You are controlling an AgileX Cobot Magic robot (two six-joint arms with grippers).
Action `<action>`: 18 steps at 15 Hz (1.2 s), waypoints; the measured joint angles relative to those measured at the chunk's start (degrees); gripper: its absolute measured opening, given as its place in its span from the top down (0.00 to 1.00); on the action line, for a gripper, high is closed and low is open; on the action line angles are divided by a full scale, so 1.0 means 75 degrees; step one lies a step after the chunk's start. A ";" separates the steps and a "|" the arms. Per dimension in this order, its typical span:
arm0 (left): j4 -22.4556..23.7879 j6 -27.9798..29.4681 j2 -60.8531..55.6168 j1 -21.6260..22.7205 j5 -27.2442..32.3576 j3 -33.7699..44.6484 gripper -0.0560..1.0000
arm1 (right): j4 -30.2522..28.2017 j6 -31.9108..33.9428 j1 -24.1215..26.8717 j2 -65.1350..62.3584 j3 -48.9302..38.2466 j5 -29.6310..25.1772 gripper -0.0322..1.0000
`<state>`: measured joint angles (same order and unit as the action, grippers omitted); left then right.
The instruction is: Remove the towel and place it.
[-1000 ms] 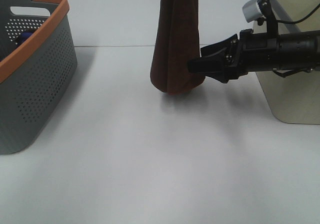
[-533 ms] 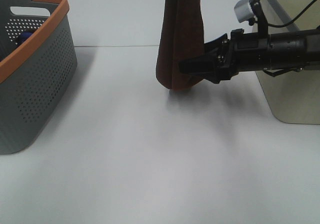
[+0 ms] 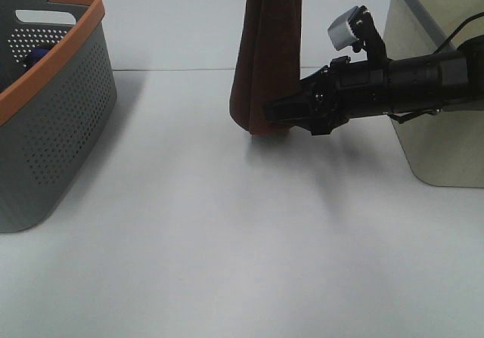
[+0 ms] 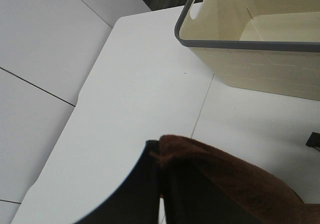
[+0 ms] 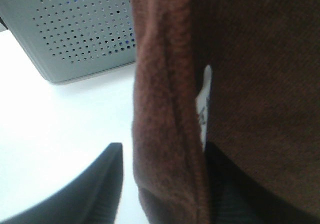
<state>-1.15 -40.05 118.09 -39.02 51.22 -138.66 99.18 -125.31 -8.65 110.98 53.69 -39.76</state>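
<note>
Movement shows in the high view: the right gripper [image 3: 276, 113] has slid further in over the last second and now sits at the lower end of the towel [image 3: 268, 51]. The towel hangs near the table's [image 3: 227, 240] far edge, between the grey basket [image 3: 53, 126] and the cream basket [image 3: 446, 141]. In the left wrist view we see the left gripper [image 4: 159, 156] clamped on the towel's top. In the right wrist view the jaws straddle a fold and are narrowing, but a sliver of gap remains. We judge a second hold is coming, ready for placing.
</note>
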 joint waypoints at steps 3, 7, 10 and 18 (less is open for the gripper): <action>0.0153 0.0000 0.0000 0.0000 0.0031 0.0000 0.95 | -0.0031 0.0038 0.0000 0.0000 0.0000 0.0099 0.89; 0.0871 -0.0008 0.0000 0.0000 0.0688 0.0000 0.95 | -0.1474 0.2024 0.0000 -0.0542 0.0000 0.0680 0.95; 0.1604 0.0092 0.0000 0.0000 0.1131 0.0000 0.95 | -0.4202 0.4561 0.0000 -0.1604 0.0160 0.0917 0.95; 0.1895 0.1765 0.0031 0.0046 0.2368 0.0000 0.95 | -0.9374 0.8403 0.0000 -0.3079 0.1467 0.0626 0.95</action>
<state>13.06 -26.81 118.32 -38.67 68.98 -138.66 28.88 -62.28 -8.65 87.89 64.69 -35.07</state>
